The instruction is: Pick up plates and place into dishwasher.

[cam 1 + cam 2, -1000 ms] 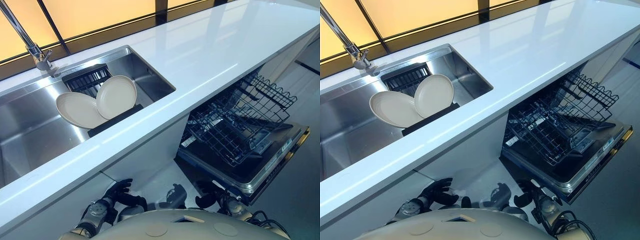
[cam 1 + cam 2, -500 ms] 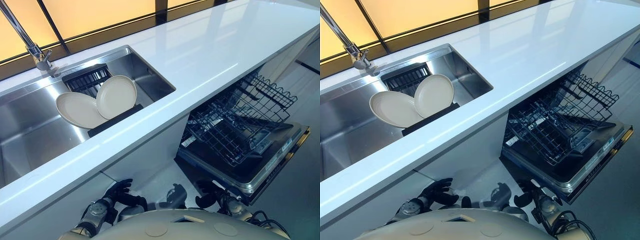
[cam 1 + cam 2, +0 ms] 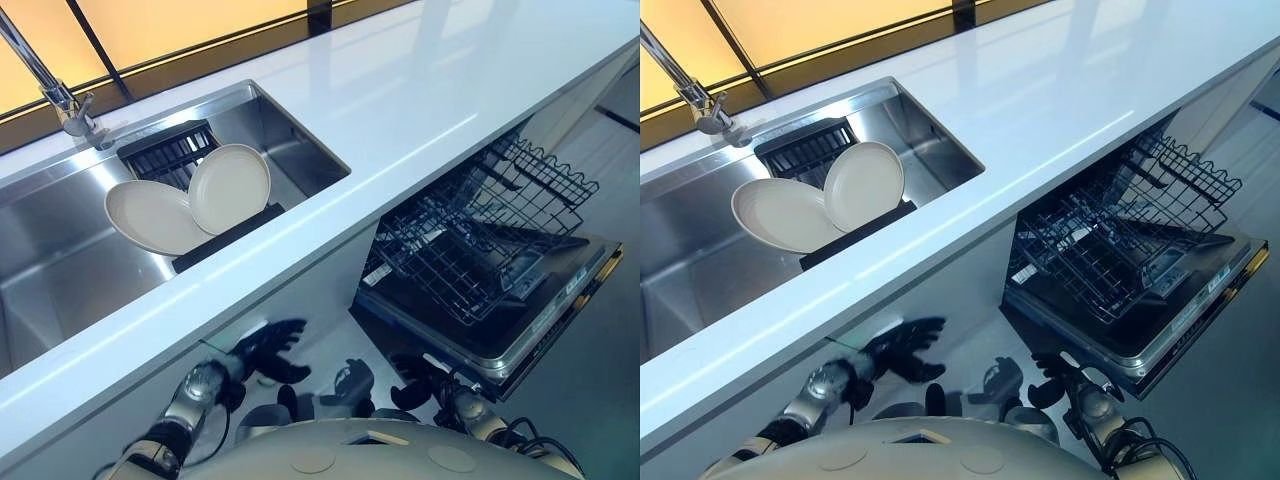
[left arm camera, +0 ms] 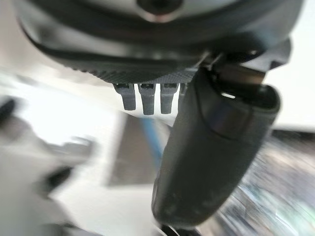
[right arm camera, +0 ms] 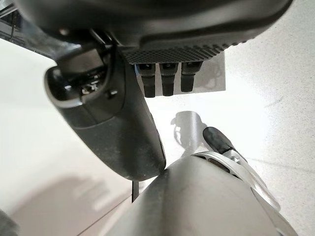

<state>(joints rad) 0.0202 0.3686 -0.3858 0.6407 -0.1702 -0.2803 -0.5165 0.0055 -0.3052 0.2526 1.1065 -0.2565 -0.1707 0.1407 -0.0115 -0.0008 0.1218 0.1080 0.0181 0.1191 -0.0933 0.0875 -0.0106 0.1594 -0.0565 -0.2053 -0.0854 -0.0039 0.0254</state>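
Two cream plates lean on edge in a black rack (image 3: 228, 237) inside the steel sink (image 3: 60, 285): one (image 3: 150, 215) to the left, the other (image 3: 231, 186) overlapping it on the right. My left hand (image 3: 264, 346) hangs below the counter's front edge, fingers relaxed and spread, holding nothing. Low down by the open dishwasher door, my right hand (image 3: 414, 378) is also relaxed and empty. Each wrist view shows its own thumb (image 4: 211, 147) (image 5: 113, 132) with nothing in the hand.
The white countertop (image 3: 420, 90) runs across the view, with a faucet (image 3: 52, 90) at the sink's back left. At the right the dishwasher stands open, its door (image 3: 520, 335) folded down and its empty wire rack (image 3: 480, 235) pulled out.
My left hand has risen and reached forward under the counter edge. The head camera has shifted slightly. The plates and right hand have not moved.
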